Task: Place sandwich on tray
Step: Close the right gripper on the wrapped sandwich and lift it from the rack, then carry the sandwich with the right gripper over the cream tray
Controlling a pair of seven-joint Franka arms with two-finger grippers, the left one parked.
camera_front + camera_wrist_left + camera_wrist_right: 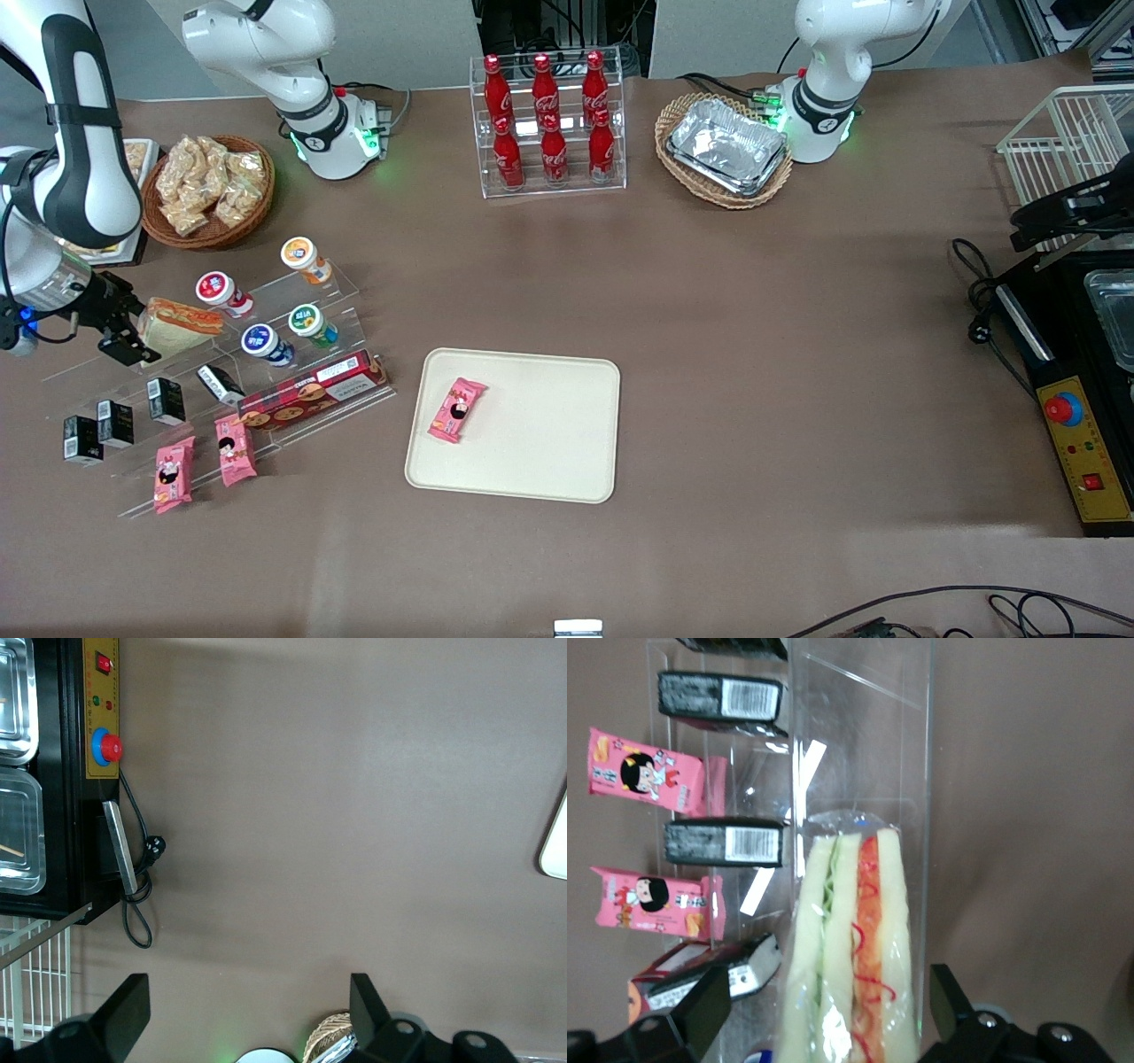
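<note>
A: What lies on the brown table (337, 815)?

B: A black box (62, 771) with a yellow panel (100, 709) at one edge. The panel carries a red button on a blue ring (108, 748) and a small red switch (104, 664). Metal pans (18, 815) sit inside the box.

A: Any cable?

B: A black cord with a plug (142, 873) loops on the table just beside the box. A white wire rack (35, 979) stands next to it.

A: And the tray?

B: Only a cream corner of the tray (556, 846) shows, well apart from the box. A bit of wicker basket (330, 1032) peeks between two dark fingers (124, 1014).
</note>
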